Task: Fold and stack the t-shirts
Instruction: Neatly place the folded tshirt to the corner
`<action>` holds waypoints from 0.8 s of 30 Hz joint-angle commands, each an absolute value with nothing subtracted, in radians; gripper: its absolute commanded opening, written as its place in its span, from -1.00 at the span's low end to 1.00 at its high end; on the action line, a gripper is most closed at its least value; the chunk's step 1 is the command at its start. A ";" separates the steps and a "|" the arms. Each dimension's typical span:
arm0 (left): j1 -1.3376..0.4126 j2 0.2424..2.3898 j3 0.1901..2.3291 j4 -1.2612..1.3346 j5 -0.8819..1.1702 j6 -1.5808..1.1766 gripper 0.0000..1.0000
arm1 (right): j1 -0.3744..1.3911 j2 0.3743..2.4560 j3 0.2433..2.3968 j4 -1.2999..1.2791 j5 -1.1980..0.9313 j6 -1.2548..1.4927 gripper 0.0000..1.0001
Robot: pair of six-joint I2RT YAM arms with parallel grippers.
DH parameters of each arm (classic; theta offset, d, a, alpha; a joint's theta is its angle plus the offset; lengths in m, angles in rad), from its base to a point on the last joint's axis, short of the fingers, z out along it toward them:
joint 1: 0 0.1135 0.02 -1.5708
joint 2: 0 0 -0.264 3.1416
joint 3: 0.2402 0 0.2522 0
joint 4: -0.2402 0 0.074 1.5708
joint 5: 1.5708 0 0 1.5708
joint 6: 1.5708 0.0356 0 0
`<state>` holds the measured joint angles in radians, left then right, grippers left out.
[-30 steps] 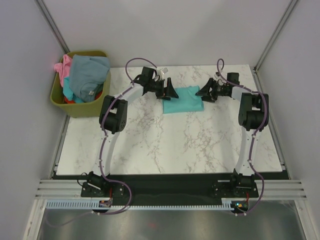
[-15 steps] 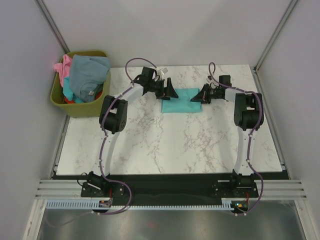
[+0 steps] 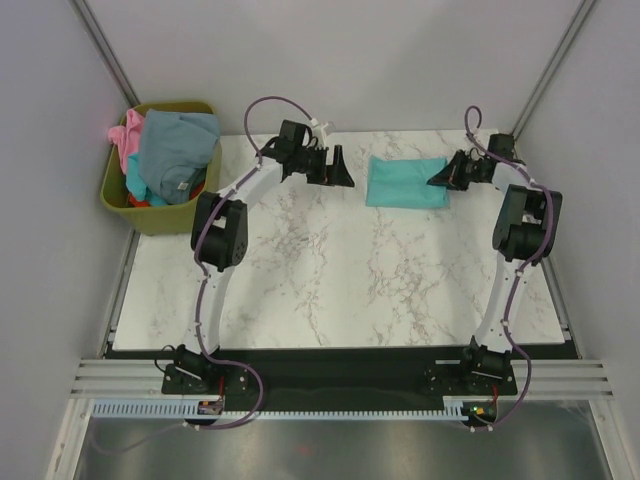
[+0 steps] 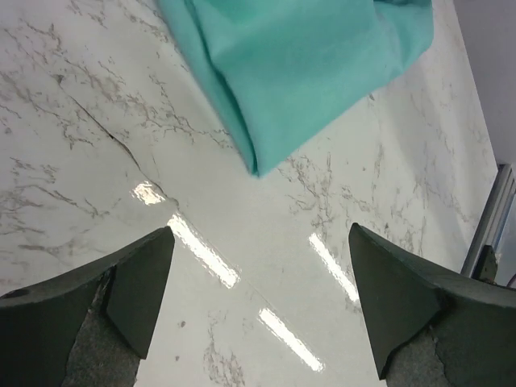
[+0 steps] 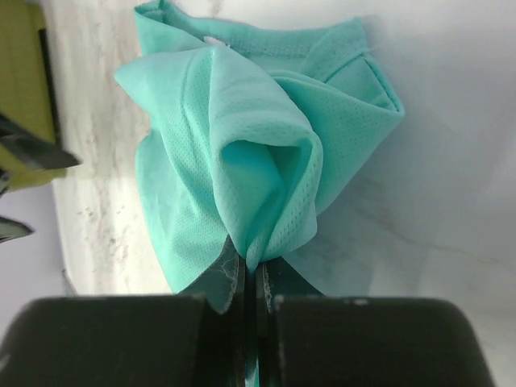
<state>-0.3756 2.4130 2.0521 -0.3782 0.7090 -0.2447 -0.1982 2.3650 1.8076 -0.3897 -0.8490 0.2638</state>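
Teal t-shirt is lying as a folded rectangle on the far right part of the bench in the top view, its long axis running left to right, with the right end tipped slightly toward the near edge. The right claw is meeting that right short end, so the right arm is plainly the nearer one. The left claw is hanging off the left end with bare marble between them. The grey-blue t-shirt and pink t-shirt are sitting heaped in the bin, well apart at the far left.

Left wrist view: the left claw is standing spread wide and gripping nothing. The teal t-shirt is lying ahead of it, one folded corner pointing back toward the gap between the fingers but not reaching them.

Right wrist view: the right claw is pressed together on a bunched ridge of the teal t-shirt, pinching it. The cloth is puckering up from the pinch and spreading away from the claw, so any pull along the long axis looks set to drag the whole fold.
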 commanded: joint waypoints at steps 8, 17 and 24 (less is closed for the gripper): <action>-0.367 2.275 2.014 -0.449 0.669 -0.126 0.94 | -0.313 2.341 1.977 -0.573 -0.644 0.008 -1.00; -0.370 2.243 1.971 -0.463 0.657 -0.104 0.94 | -0.420 2.437 2.163 -0.663 -0.534 -0.080 -1.00; -0.373 2.218 1.930 -0.474 0.644 -0.091 0.94 | -0.466 2.499 2.227 -0.658 -0.391 -0.153 -1.00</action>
<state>-0.3687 2.3093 1.9411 -0.4759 0.6559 -0.1444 -0.4599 2.4722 2.1754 -0.6479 -0.4870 -0.0837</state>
